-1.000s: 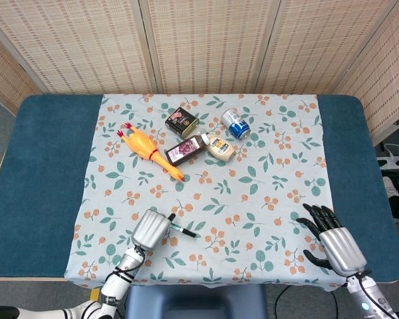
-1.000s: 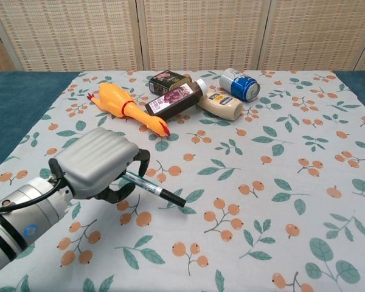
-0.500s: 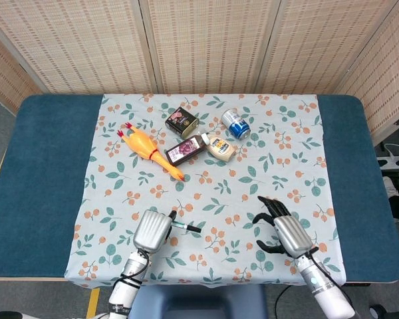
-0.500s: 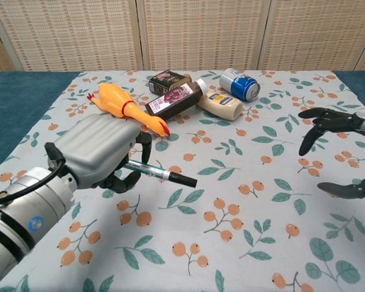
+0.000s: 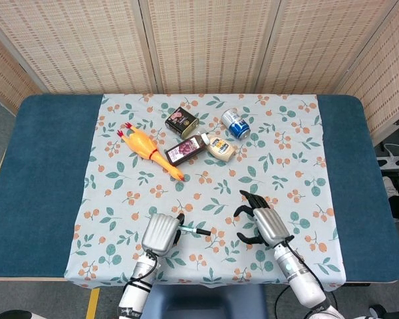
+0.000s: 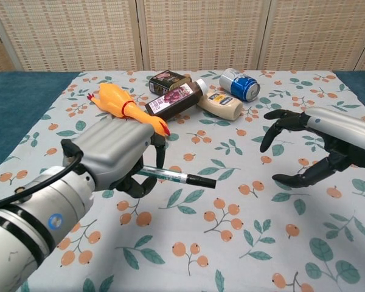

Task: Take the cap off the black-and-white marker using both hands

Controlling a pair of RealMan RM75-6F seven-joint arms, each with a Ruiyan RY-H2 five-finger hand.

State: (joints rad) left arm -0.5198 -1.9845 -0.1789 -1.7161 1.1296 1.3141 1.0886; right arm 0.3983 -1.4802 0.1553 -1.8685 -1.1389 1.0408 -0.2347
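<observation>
Left hand (image 6: 112, 159) grips the black-and-white marker (image 6: 177, 177) above the floral tablecloth's (image 6: 231, 201) near edge, black cap (image 6: 202, 181) pointing toward the right hand (image 6: 319, 146), which hovers empty, fingers spread, likely to receive the cap.

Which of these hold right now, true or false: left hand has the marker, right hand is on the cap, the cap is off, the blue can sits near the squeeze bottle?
1. The left hand holds the marker. True.
2. The right hand grips the cap. False: its fingers are spread, apart from the cap.
3. The cap is off. False: it is on the marker's tip, pointing toward the right hand.
4. The blue can lies near the squeeze bottle. True.
</observation>
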